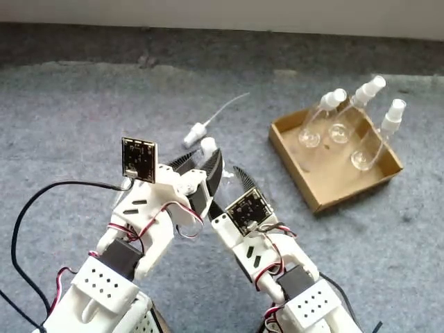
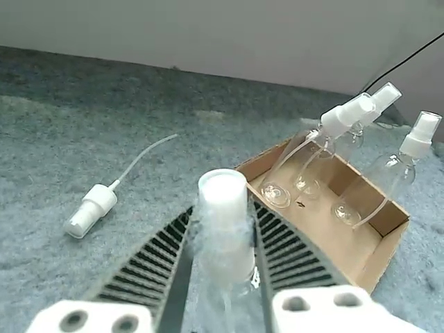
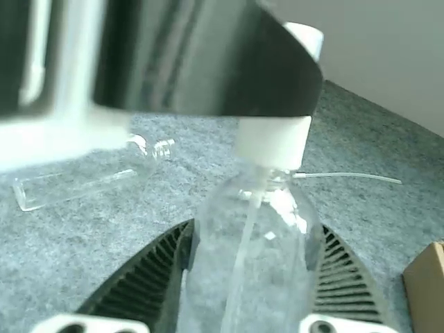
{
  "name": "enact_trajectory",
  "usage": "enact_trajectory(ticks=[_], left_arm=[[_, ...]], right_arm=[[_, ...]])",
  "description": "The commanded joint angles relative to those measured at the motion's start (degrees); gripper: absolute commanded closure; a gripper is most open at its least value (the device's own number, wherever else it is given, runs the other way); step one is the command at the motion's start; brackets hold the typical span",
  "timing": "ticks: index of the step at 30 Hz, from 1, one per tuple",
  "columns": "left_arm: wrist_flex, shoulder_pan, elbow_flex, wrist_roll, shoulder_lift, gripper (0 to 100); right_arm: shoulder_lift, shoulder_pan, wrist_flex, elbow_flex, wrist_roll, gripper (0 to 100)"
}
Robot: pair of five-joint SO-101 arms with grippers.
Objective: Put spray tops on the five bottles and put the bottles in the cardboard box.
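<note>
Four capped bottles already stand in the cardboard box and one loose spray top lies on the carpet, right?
Not four: the high view shows three capped bottles in the cardboard box. The rest holds: one loose spray top lies on the carpet.

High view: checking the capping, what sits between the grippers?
A clear bottle with its spray top: left gripper grips the top, right gripper the body, shown in both wrist views.

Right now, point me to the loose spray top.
The loose spray top lies on the carpet in the high view, just beyond the gripped bottle and left of the cardboard box, touching neither.
</note>
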Motion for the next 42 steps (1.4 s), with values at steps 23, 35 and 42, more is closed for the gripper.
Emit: enact_trajectory(ticks=[23, 35, 42], left_arm=[[10.02, 1.98, 7.34, 4.75, -24.31, 98], [10.20, 4.18, 7.52, -4.04, -24.31, 98], [10.20, 3.82, 7.52, -4.57, -24.31, 95]], right_arm=[[-1.01, 1.19, 0.13, 6.73, 0.88, 80.4], [-1.01, 1.19, 0.31, 6.90, 7.56, 80.4], [-1.01, 1.19, 0.31, 6.90, 7.56, 80.4]])
